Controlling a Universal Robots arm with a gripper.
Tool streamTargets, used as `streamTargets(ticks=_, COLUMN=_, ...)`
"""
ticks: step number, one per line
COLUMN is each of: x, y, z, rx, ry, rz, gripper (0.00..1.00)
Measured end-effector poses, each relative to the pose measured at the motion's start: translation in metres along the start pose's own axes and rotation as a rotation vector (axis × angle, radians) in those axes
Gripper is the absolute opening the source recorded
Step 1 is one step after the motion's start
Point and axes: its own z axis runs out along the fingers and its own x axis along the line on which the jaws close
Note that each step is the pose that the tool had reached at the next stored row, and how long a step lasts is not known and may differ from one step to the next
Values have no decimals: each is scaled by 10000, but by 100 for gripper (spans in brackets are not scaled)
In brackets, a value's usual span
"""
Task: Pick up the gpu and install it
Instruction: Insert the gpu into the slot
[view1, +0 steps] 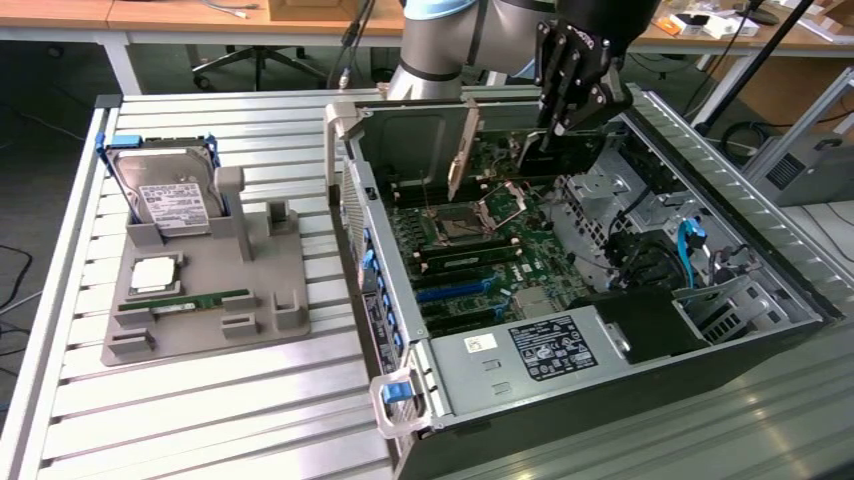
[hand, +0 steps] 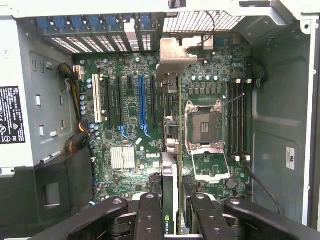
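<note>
1. Pincer (view1: 571, 120) clamped on the gpu (view1: 554, 160), holding the card on edge so its connector side faces the motherboard (view1: 481, 250).
2. The gpu hangs above the open case (view1: 400, 135), over the motherboard.

The arm (view1: 441, 40) bends over from behind, and its wrist points the gripper (view1: 563, 118) (hand: 172, 202) steeply downward. Its fingers (hand: 150, 212) stand partly closed, one on each side of the gpu (view1: 554, 155), pinching it upright between them.

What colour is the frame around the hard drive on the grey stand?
Blue; the frame shows best in the exterior view.
</note>
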Motion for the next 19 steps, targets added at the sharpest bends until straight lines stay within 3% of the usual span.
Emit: streamTargets(ticks=19, x=1, y=2, z=47, rx=0, ry=-1, rz=-5, gripper=27)
